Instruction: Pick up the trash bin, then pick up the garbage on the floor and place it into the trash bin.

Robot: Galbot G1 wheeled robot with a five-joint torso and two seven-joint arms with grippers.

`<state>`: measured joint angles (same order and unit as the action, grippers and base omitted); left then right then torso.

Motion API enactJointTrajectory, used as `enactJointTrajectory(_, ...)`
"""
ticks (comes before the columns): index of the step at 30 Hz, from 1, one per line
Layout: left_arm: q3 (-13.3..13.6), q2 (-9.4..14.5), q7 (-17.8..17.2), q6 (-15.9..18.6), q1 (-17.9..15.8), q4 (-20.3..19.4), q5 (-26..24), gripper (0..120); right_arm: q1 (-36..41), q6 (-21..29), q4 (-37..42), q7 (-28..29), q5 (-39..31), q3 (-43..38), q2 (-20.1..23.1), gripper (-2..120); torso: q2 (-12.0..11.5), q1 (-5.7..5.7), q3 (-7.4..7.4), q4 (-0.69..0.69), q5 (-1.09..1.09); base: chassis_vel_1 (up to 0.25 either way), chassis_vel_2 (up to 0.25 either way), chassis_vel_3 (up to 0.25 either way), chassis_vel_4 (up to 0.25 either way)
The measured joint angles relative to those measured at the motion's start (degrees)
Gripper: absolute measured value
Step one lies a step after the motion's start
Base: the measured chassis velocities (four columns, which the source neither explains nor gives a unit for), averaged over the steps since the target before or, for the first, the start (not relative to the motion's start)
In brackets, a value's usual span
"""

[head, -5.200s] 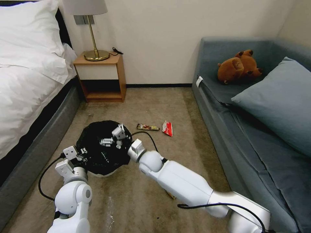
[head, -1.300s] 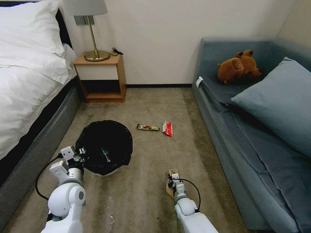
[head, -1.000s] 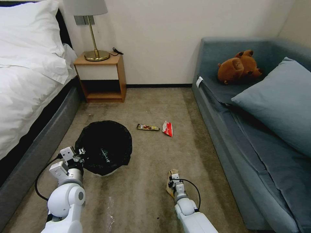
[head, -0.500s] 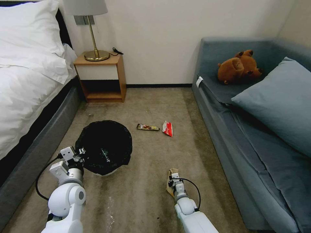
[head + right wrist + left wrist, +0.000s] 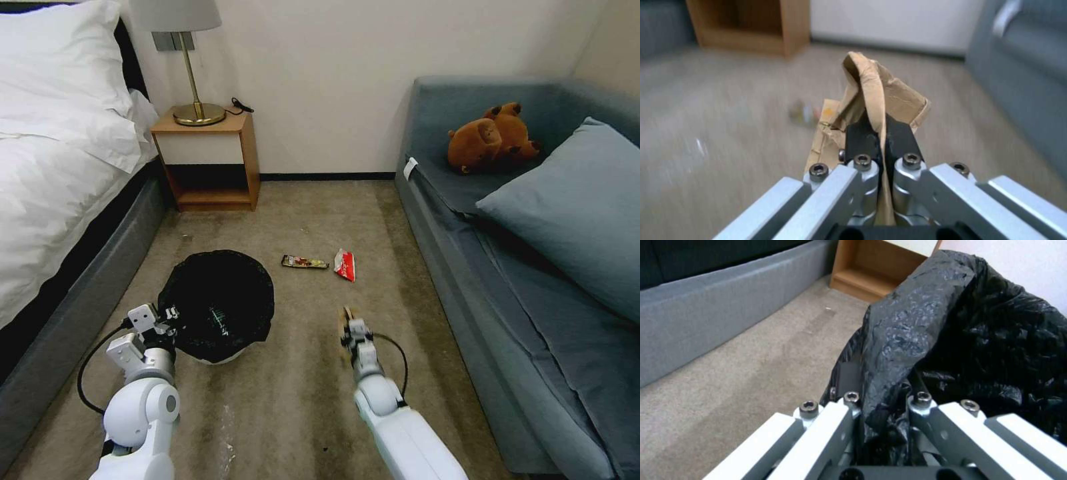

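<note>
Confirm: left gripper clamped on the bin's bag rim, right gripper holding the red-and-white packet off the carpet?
Not quite. The right gripper is shut on the tan paper wrapper, as the right wrist view shows. The red-and-white packet lies on the carpet beside the dark snack-bar wrapper in the head view. The left gripper is clamped on the trash bin at its bag rim.

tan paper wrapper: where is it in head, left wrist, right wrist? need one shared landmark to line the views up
Head view: tan paper wrapper sticks up from the right gripper, lifted over the carpet right of the trash bin.
Left wrist view: not in it; the left gripper pinches the bin's black liner.
Right wrist view: centre, clamped between the black fingers.
Shared landmark: the wooden nightstand.
</note>
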<state>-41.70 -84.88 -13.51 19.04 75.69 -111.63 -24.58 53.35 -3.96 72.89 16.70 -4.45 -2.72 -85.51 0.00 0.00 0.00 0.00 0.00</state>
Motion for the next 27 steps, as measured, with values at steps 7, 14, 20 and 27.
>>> enactJointTrajectory(7, 0.0, 0.0, -0.1, 0.0, -0.4, 0.1, 0.2, 4, -4.2, 3.0, 8.9, 5.9, -1.3, 7.1, 0.9, 0, 0.0, 0.00, 0.00, 0.00, 0.00, 0.000, 0.000, 0.000, 0.000)
enactJointTrajectory(14, 0.0, 0.1, -0.2, 0.2, -0.7, 0.2, 0.5, 4, -10.4, 5.0, 12.4, 9.5, -2.6, 12.7, 1.2, 0, 0.0, 0.00, 0.00, 0.00, 0.00, 0.000, 0.000, 0.000, 0.000)
enactJointTrajectory(20, 0.0, 0.0, -0.2, 0.4, -1.5, 0.6, 0.9, 4, -17.0, 4.7, 10.8, 11.1, -4.8, 16.4, 0.1, 0, 0.0, 0.00, 0.00, 0.00, 0.00, 0.000, 0.000, 0.000, 0.000)
enactJointTrajectory(27, 0.6, -0.3, -0.3, 0.4, -2.8, 1.8, 1.7, 4, -20.5, 3.8, 9.5, 11.4, -6.5, 19.4, -1.9, 0, 0.0, 0.00, 0.00, 0.00, -0.01, 0.000, 0.000, 0.000, 0.000)
